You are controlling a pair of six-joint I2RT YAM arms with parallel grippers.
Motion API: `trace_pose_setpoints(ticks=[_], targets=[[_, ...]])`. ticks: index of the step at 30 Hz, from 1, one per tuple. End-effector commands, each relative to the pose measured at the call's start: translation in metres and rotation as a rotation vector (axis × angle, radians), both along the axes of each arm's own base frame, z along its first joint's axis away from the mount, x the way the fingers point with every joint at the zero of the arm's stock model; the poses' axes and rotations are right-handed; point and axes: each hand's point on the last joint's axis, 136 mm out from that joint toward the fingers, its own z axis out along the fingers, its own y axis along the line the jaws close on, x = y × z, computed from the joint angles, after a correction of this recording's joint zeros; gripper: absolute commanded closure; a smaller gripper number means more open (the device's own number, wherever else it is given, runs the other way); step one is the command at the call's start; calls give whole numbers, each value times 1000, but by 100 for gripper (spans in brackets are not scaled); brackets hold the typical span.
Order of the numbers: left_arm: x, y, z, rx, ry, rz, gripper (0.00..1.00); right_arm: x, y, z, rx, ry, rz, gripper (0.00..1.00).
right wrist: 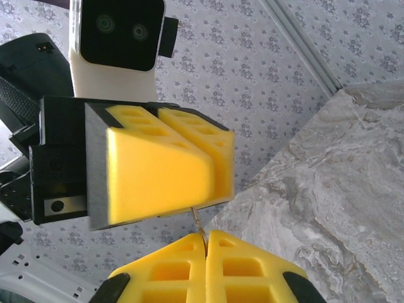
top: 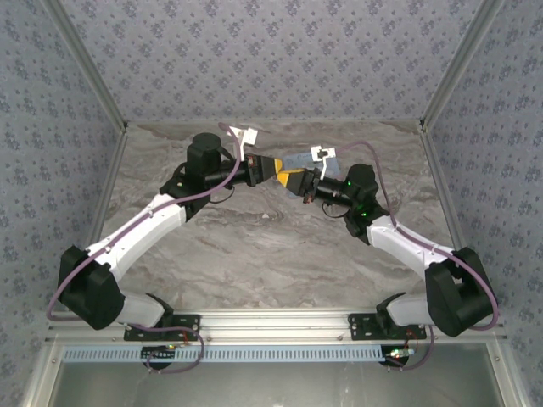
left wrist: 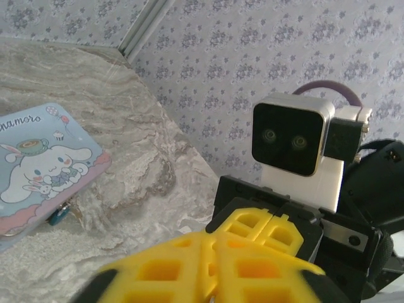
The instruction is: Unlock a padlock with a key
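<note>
Starting at the lower left of the left wrist view: seeing the padlock (left wrist: 59, 215) lying on the table (left wrist: 145, 158), tucked against the edge of the tin (left wrist: 44, 161), well apart from both grippers.

Moving right to the bottom middle of that view: holding the left gripper (left wrist: 210, 252) up in the air, fingers squeezed narrow.

Going on to the middle of the right wrist view: finding the key (right wrist: 197, 218), a thin sliver poking out from between those fingers. Pinching its other end just below with the right gripper (right wrist: 205, 240), fingers pressed tight together.

Looking like passing the key from one gripper to the other, so not unlocking yet.

Next, most likely needing one gripper to let go gently without knocking the key crooked. Then bringing the key down to the padlock and lining it up with the keyhole, while steadying the padlock with the free gripper.
</note>
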Motion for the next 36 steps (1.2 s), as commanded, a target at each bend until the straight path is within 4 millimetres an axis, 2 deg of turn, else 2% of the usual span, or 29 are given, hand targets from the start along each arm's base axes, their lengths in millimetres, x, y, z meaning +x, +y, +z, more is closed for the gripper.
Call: trace_pose_setpoints(ticks=[1,4,6,7,11,14,18,21,30,36], targets=[[-5,9,33,-32,-77,17,77,-2,-1,13,6,-37,-9,98],[1,15,32,-24,-72,50,63,-4,-6,7,-17,-31,-35,99],[9,21,28,-8,-59,91,47,-6,-12,2,-40,-26,-63,100],[12,24,25,5,-50,112,43,-7,-15,1,-49,-25,-75,100],[35,44,7,66,6,229,25,-12,-29,-12,-114,9,-132,100],[57,63,-13,116,65,321,16,-19,-39,-27,-190,25,-166,100],[88,81,-44,146,169,398,11,-27,-51,-40,-228,51,-203,100],[112,83,-66,179,225,412,9,-33,-57,-48,-255,73,-218,100],[170,58,-124,250,337,372,1,-48,-72,-58,-292,93,-255,100],[193,33,-160,253,405,319,0,-53,-79,-59,-296,102,-271,100]])
